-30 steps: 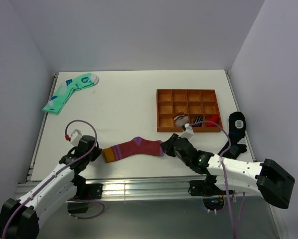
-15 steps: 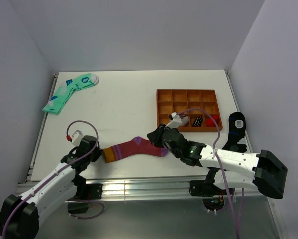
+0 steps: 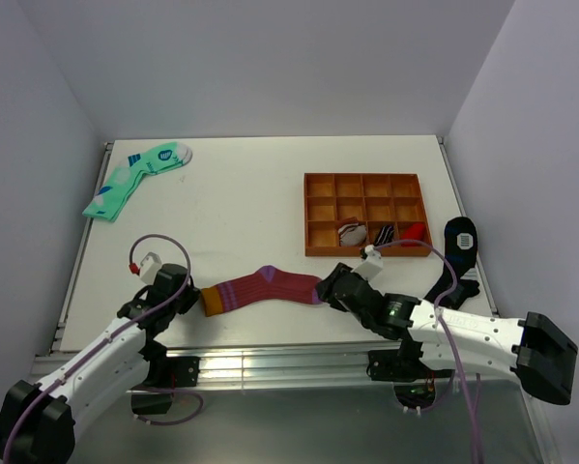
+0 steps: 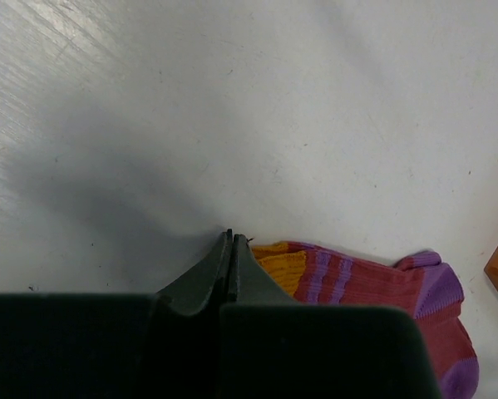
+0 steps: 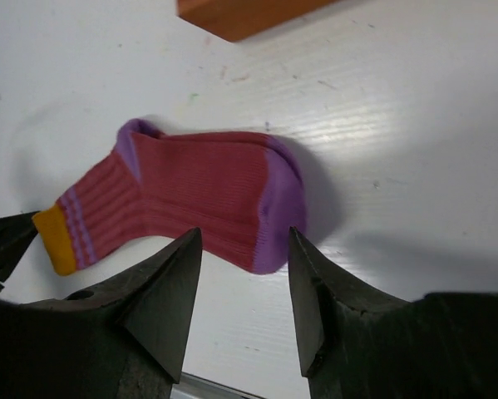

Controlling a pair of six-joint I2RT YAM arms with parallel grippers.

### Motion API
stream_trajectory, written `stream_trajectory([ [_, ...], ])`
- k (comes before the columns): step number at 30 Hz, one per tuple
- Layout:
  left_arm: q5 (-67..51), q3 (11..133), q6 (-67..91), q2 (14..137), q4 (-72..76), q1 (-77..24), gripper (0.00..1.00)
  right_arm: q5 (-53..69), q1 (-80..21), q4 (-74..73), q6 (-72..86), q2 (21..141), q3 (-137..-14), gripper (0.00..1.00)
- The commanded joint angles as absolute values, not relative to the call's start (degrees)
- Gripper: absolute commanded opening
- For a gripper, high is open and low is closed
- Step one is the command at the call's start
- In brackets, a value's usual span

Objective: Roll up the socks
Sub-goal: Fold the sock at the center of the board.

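Note:
The maroon-red striped socks point(image 3: 265, 287) lie flat near the table's front edge, orange cuff to the left and purple toe to the right. They look like one stacked pair. My left gripper point(image 3: 192, 297) is shut, its tips point(image 4: 230, 238) down on the table just beside the orange cuff point(image 4: 283, 266); no cloth shows between the fingers. My right gripper point(image 3: 326, 288) is open and empty. In the right wrist view it point(image 5: 242, 249) hovers just in front of the purple toe point(image 5: 282, 204), apart from the socks point(image 5: 190, 195).
An orange compartment tray point(image 3: 364, 180) stands behind the right gripper, with several rolled socks in its front row. Its corner shows in the right wrist view point(image 5: 240, 12). Mint-green socks point(image 3: 134, 179) lie far left. A black sock with a whitish patch lies at the right edge.
My right gripper swung left over the socks' toe half a second ago and has come back to the right, off the toe. The left arm and the socks have barely moved.

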State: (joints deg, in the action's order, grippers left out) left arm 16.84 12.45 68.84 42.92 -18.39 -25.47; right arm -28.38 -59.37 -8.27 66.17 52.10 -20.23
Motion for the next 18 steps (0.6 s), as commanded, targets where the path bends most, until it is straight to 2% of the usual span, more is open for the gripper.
stream_trajectory([
  [1,17.23,12.04,70.05,41.84,-18.02,-25.75,0.00,-30.50,-59.50,-9.06,72.06,50.19,-17.76,0.54],
  [8,17.40,12.30,70.05,41.66,-18.63,-25.66,0.00,-30.15,-59.59,-3.87,75.23,53.96,-14.51,0.61],
  [18,17.40,12.30,69.96,41.40,-18.72,-25.66,0.00,-29.27,-59.50,5.09,76.55,62.66,-14.59,0.61],
])
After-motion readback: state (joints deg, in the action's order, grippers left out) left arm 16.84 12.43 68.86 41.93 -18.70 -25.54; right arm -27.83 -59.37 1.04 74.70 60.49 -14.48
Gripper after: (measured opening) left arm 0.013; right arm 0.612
